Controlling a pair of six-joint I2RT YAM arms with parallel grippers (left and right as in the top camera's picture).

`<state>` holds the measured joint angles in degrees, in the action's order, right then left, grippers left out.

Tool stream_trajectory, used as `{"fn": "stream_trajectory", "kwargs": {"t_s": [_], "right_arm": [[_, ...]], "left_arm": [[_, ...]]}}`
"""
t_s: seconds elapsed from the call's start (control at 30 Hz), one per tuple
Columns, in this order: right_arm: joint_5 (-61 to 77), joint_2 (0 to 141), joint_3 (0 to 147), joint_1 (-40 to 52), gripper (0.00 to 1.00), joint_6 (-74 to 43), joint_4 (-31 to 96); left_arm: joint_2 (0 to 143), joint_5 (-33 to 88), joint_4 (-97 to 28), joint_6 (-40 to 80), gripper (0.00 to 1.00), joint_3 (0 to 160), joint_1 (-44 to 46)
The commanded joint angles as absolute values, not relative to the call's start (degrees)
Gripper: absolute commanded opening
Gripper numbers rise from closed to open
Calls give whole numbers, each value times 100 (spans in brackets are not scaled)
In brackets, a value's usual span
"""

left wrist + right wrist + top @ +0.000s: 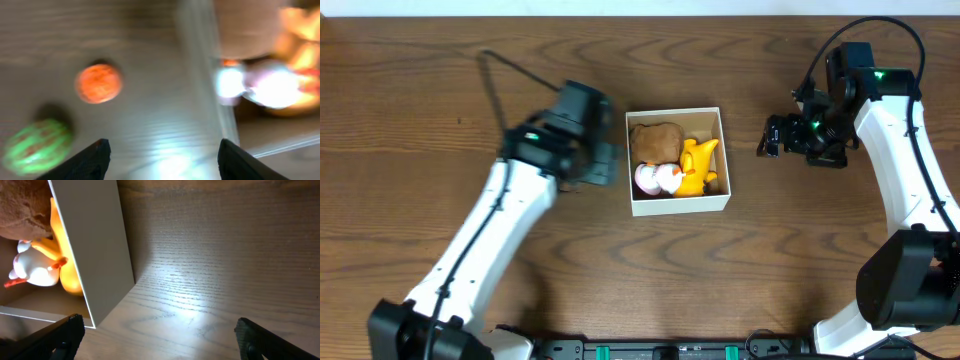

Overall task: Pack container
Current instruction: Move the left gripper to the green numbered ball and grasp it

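The container (680,205) is a square white box at the table's middle. It holds a brown plush (655,142), a yellow toy (700,165) and a white-and-pink toy (655,178). My left gripper (605,165) is open and empty, just left of the box. The blurred left wrist view shows the open left gripper (162,160) above bare table, the box wall (200,75), an orange ball (98,83) and a green ball (36,145). My right gripper (765,137) is open and empty to the right of the box. The right wrist view shows the open right gripper (160,340) beside the box wall (95,245).
The orange and green balls lie on the table left of the box; in the overhead view the left arm hides them. Bare wood table (770,260) surrounds the box. Cables trail at the back left (495,70).
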<state>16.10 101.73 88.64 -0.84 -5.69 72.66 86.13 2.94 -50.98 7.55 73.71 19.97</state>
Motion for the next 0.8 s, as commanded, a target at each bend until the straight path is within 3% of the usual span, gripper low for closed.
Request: {"fn": "stream_trajectory", "kwargs": {"t_s": [0.0,0.27,0.77], "right_arm": [[1653,10103,8836,-113,99,-637,7295],[1651,10103,8836,-113,99,-635,7310],[1651,10103,8836,-113,99,-635,7328]], "left_arm": [[8652,38,-5360,764,70,7404,1380],[9070,40,-6106,829,70,7376,484],[10112,-115,-5811,819,77,7242,-287]]}}
